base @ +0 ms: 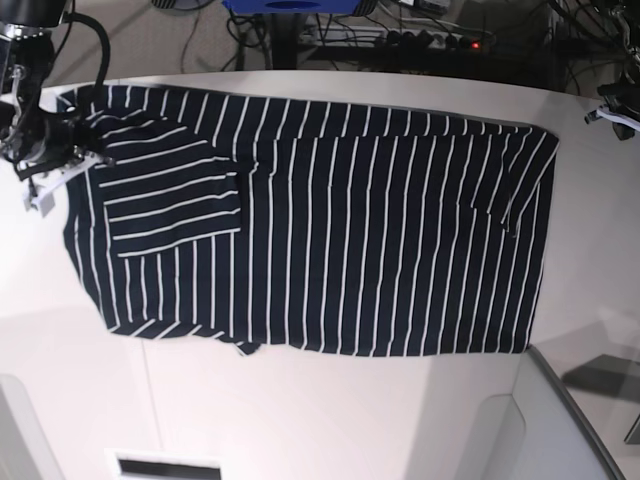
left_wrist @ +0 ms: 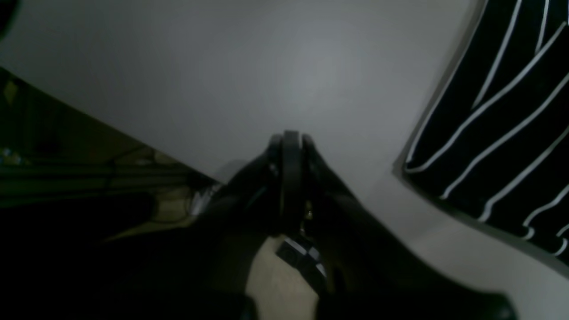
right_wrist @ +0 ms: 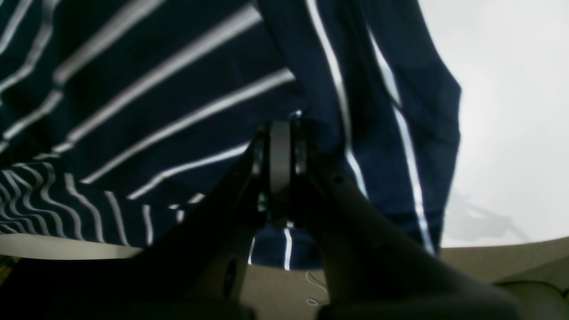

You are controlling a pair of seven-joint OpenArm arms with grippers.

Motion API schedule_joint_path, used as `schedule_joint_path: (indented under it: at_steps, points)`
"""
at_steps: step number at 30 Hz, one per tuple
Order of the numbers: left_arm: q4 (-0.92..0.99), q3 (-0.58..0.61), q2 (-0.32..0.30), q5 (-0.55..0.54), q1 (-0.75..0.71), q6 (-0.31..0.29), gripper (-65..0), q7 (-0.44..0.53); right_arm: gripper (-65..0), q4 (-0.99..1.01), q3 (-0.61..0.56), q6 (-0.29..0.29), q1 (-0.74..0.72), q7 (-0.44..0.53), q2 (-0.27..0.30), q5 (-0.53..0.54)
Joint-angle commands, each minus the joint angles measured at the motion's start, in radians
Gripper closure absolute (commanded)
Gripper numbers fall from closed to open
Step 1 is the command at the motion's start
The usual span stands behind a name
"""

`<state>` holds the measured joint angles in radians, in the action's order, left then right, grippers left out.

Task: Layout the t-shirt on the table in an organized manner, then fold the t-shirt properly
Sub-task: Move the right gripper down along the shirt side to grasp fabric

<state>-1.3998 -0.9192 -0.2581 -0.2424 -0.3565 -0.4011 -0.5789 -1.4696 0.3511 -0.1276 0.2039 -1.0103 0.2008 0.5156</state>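
- White table [base: 330, 410] is filling the base view, with cables and a power strip [base: 430, 38] lying on the floor beyond its far edge.
- Shirt [base: 330, 230] is lying spread flat across the table, one sleeve folded in over the body at the view's left.
- Right gripper [right_wrist: 280, 133] is pinching a fold of shirt cloth at that sleeve, fingers pressed together on it.
- Left gripper [left_wrist: 291, 138] is hovering over bare table beside the shirt's edge, fingers pressed together, holding nothing.
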Motion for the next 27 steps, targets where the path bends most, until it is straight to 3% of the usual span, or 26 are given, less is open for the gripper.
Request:
schedule_joint_path:
  at_steps: [1,7,14,27]
  points:
    - [-0.002,-0.008,-0.022,-0.005,-0.005,0.003,0.0,0.020,-0.5,-0.015,0.003,-0.002,-0.014,-0.009,0.013,0.002]
    - [0.020,-0.010,-0.028,-0.005,-0.005,0.003,0.0,0.020,0.0,-0.019,-0.001,-0.002,-0.047,-0.035,0.015,0.001]
    - [0.014,-0.010,-0.028,-0.005,-0.005,0.003,0.0,0.020,0.0,-0.024,-0.137,-0.002,-0.080,-0.025,0.035,-0.001]
    - [0.018,-0.011,-0.028,-0.005,0.000,0.003,0.0,0.021,0.0,-0.015,-0.198,-0.002,-0.122,0.021,0.058,-0.004]
